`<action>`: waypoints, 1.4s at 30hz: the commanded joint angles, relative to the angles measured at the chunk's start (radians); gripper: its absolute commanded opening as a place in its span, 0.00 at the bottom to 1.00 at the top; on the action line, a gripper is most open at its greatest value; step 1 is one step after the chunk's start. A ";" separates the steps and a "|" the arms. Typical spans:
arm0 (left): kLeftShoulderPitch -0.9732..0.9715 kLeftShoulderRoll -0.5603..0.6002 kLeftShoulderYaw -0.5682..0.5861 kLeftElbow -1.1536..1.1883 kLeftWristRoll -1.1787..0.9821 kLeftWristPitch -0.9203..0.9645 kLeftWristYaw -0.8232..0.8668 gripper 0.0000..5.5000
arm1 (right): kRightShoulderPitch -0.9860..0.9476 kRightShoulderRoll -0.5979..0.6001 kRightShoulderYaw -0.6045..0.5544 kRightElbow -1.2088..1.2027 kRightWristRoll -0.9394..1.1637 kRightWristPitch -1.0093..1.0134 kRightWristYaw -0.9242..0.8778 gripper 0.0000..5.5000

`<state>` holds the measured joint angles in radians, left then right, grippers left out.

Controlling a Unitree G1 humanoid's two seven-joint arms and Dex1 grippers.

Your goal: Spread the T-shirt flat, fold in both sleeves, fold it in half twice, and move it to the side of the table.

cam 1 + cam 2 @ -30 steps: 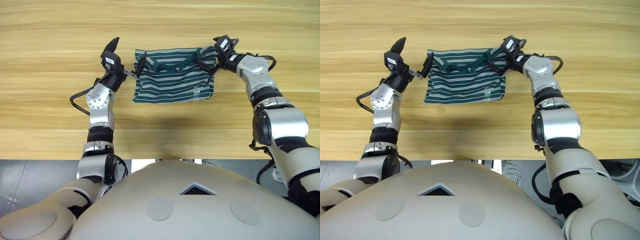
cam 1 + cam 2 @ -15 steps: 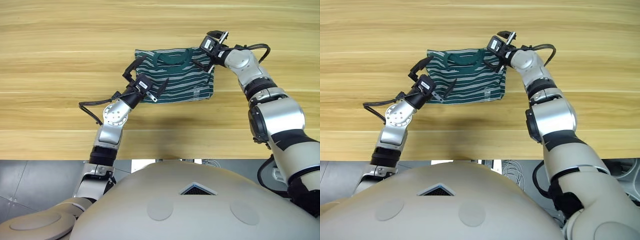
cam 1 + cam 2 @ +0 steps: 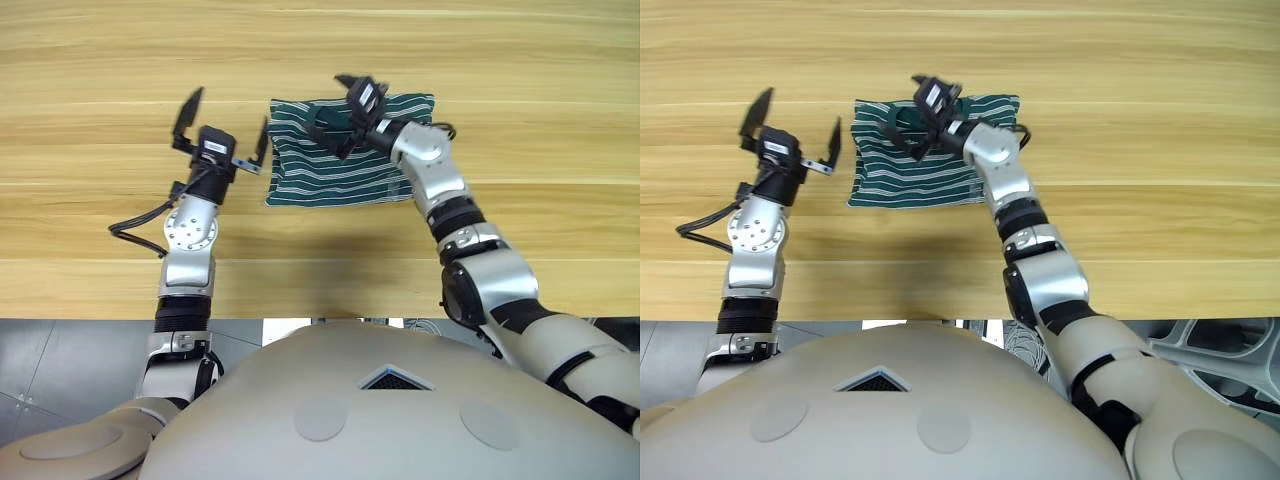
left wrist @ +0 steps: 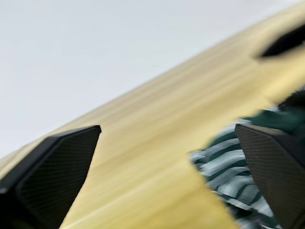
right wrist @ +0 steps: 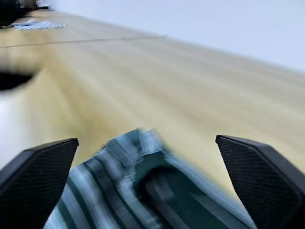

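Green-and-white striped T-shirt lies folded on the pale wooden counter. My left tool hangs open just beside its edge and my right tool is open over the collar. Both look to be on the move well above the table, I'd say.

T-shirt, dark green with pale stripes, folded: 1
Table, pale wood grain: 1
Grippers, two-fingered: 2, namely left gripper and right gripper
Gripper fingers, black: 4 in all, 2 to each gripper
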<state>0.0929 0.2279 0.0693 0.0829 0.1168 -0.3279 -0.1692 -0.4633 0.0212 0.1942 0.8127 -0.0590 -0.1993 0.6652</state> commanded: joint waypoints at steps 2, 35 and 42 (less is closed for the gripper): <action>0.004 0.004 0.015 -0.024 -0.026 -0.005 0.013 0.93 | 0.036 -0.022 0.037 -0.054 -0.058 0.083 -0.071 0.98; 0.032 -0.002 -0.046 -0.069 -0.021 0.008 0.014 0.93 | 0.017 0.059 0.069 -0.072 0.040 0.468 -0.064 0.98; 0.019 -0.001 -0.042 -0.048 -0.026 0.000 0.014 0.93 | -0.084 0.130 0.026 0.191 0.062 0.443 -0.020 0.98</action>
<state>0.1234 0.2215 0.0282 0.0288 0.0903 -0.3326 -0.1572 -0.5510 0.1333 0.2081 0.9528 0.0045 0.2294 0.6052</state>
